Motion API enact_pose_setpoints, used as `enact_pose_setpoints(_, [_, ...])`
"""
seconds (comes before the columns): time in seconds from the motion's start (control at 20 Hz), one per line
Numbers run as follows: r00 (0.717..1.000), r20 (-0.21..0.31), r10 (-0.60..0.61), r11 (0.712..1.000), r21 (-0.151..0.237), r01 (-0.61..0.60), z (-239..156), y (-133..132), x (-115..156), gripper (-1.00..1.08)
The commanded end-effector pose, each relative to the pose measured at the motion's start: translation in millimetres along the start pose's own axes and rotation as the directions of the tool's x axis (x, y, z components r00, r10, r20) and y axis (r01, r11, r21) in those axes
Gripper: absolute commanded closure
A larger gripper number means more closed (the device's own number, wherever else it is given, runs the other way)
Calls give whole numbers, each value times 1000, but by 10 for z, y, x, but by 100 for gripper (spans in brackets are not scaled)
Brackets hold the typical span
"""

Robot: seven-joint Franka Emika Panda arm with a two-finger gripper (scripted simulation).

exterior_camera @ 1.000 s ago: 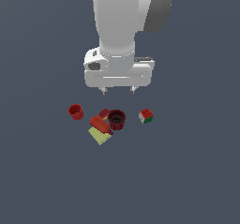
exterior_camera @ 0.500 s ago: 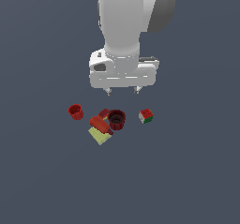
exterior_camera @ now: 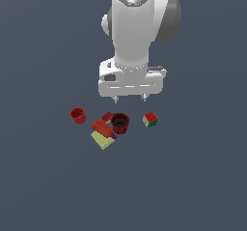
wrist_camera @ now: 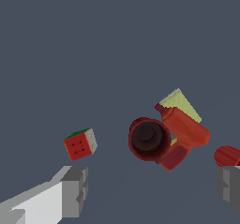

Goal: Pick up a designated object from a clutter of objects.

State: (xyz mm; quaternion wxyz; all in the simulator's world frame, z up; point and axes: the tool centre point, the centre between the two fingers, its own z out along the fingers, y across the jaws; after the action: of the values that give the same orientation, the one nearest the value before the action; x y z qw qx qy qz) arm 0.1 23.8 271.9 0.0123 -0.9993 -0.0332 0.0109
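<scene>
— Two views; what differs?
— Wrist view shows the gripper (wrist_camera: 150, 190) with fingers spread wide, holding nothing. Exterior view shows the arm and whole hand, with two fingertips below.
— And the cube (exterior_camera: 150, 120)?
— Alone, right of the cup (exterior_camera: 120, 123), blocks (exterior_camera: 102, 127) and yellow piece (exterior_camera: 102, 139); nothing covers it.

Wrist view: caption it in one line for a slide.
Open gripper above the clutter: puzzle cube apart from a ribbed red cup, red blocks and a yellow piece.

A simulated test scene, not a real room
Flat, featureless slate-grey ground (exterior_camera: 43, 186) fills both views; smooth rendered shading, no walls or furniture.
</scene>
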Motion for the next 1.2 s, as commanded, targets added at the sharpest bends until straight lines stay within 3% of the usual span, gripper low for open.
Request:
enact_pose_setpoints(0.0, [1000, 0, -18, 1000, -6, 18, 133, -73, 0, -92])
enact_pose_setpoints(0.75, [976, -6, -216, 976, -37, 216, 1380, -825, -259, -92])
enact_pose_setpoints(1.15, [956, -10, -293, 956, -34, 293, 1798, -1112, -480, -92])
